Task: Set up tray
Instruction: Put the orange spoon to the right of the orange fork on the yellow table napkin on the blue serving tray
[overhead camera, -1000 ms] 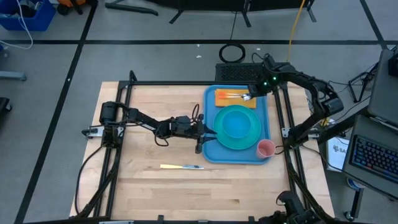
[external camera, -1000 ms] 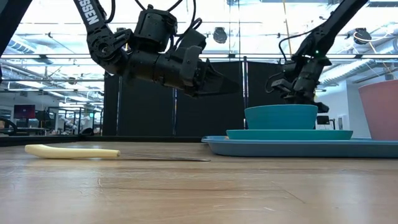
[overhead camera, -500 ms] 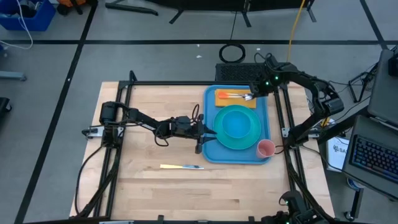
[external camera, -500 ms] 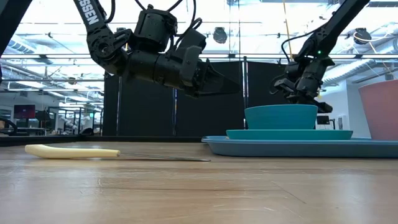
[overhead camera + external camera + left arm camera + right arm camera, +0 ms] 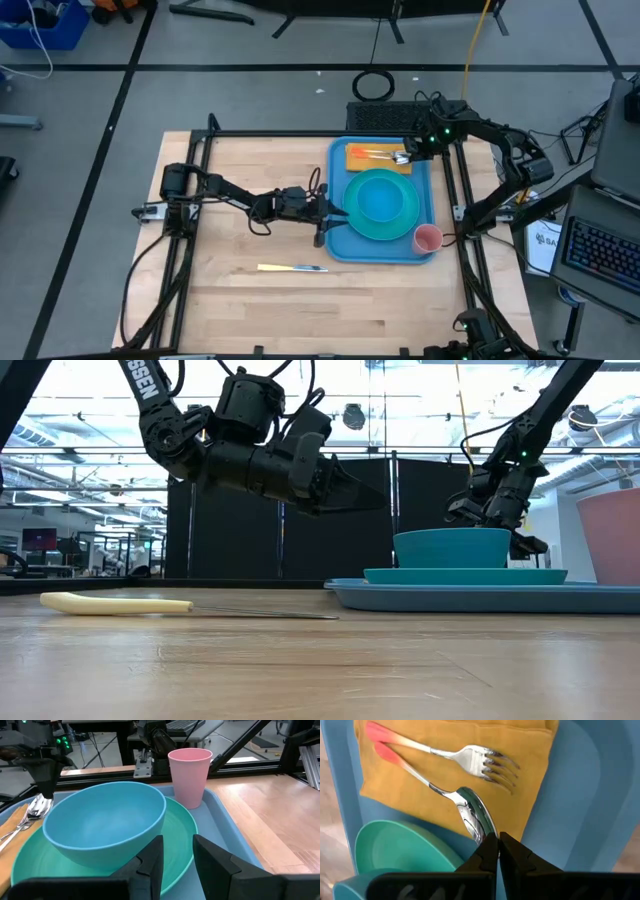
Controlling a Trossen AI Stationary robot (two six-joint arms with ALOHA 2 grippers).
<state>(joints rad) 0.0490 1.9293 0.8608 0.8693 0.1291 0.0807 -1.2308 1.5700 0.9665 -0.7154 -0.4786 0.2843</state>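
The tray (image 5: 338,238) lies on the table (image 5: 250,310) and serves as the landmark for all positions below.

**Gripper state**
- The left gripper (image 5: 328,213) hovers just beside the tray's near-left edge, above the table. Its fingers (image 5: 150,865) stand partly apart with a narrow gap and hold nothing.
- The right gripper (image 5: 497,851) hovers over the tray's far end, at the edge of the napkin (image 5: 530,780). Its fingers are closed on the spoon; the tips grip it by the end of its bowl (image 5: 472,815).

**Risks from this position**
- The closed right fingertips are holding the spoon. A downward or sideways move would likely carry the spoon off the napkin or knock it against the fork (image 5: 465,756).
- Dragging the tips across the cloth could bunch the napkin and shift both utensils.
- The knife (image 5: 293,268) is still on the table, well apart from the tray's near side. The blade is thin and flat on the wood, so a pickup may slip or scrape.
- The left gripper is close to the tray rim; a forward move could shove the tray and disturb its load.

**Count**
- Tray: one
- Plate (image 5: 403,222): one
- Bowl (image 5: 105,827): one
- Cup (image 5: 428,239): one
- Napkin: one
- Fork: one
- Spoon: one
- Knife: one
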